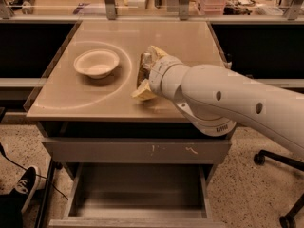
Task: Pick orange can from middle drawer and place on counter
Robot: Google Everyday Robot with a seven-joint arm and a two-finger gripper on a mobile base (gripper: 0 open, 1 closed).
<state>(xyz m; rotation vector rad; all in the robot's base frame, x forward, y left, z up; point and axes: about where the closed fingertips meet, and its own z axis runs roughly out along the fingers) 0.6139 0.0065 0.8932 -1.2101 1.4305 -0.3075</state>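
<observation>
Gripper [144, 73] sits low over the counter [183, 37], right of the white bowl [96, 63]. Its yellowish fingers [142, 93] are releasing the orange can [142, 68], which is at the counter surface. Can markings too small to read. Middle drawer [137, 188] stands open below.
</observation>
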